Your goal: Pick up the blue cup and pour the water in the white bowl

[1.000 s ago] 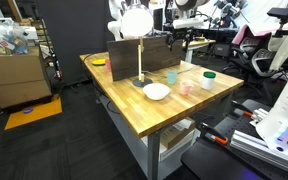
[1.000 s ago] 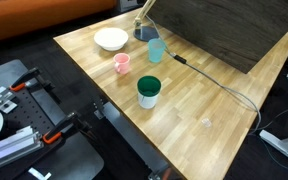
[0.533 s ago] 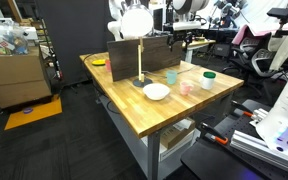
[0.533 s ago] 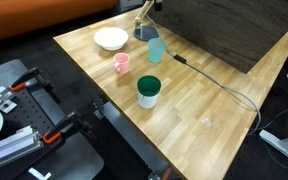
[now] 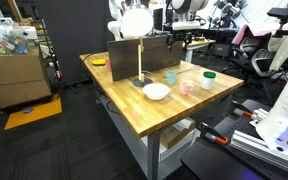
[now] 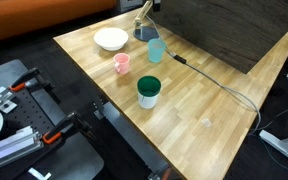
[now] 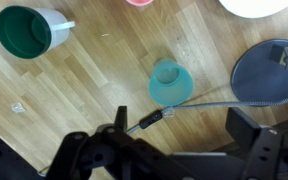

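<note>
While the gripper [image 7: 169, 150] hangs over the bench [image 6: 189, 115] with its jaws spread wide and nothing between them, the risks lie in the descent, the carry and the pour.

The dark board [image 6: 224, 30] stands upright just behind the cups, so an approach from that side would likely knock the arm against it. The lamp [image 5: 136, 22] has its round base [image 7: 269, 72] near both the blue cup [image 7: 170, 82] and the white bowl [image 6: 110, 39]. A low carry between the two could strike its stem.

The bowl is shallow, so a fast or high pour may splash over its rim onto the wood.

The blue cup stands upright on the bench, below the gripper in the wrist view. If one finger lands first, the light tumbler could tip or skid. A weak squeeze on smooth plastic could let it slip during the tilt. I cannot tell whether it holds water.

The pink cup [image 6: 122, 63] sits near enough to be nudged by a wide jaw. The green-topped cup [image 6: 148, 91] stands well apart.

The cable [image 6: 214, 80] runs just beside the blue cup's foot. A descending finger might snag it and tug the lamp.
</note>
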Controlling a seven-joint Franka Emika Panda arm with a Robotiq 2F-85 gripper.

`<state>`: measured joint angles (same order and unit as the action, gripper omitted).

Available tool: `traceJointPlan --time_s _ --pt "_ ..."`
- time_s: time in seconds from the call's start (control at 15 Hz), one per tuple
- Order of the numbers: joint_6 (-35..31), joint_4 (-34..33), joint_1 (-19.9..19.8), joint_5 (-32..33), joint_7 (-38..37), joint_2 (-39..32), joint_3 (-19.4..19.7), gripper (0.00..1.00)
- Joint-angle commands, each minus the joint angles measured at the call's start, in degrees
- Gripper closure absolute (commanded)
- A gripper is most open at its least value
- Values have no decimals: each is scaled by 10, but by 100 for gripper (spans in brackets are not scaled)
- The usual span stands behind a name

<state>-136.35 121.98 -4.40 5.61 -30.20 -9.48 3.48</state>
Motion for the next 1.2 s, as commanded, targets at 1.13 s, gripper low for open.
traceJointPlan --time_s 1.13 --pt "49 -68 -31 -232 63 -50 44 0"
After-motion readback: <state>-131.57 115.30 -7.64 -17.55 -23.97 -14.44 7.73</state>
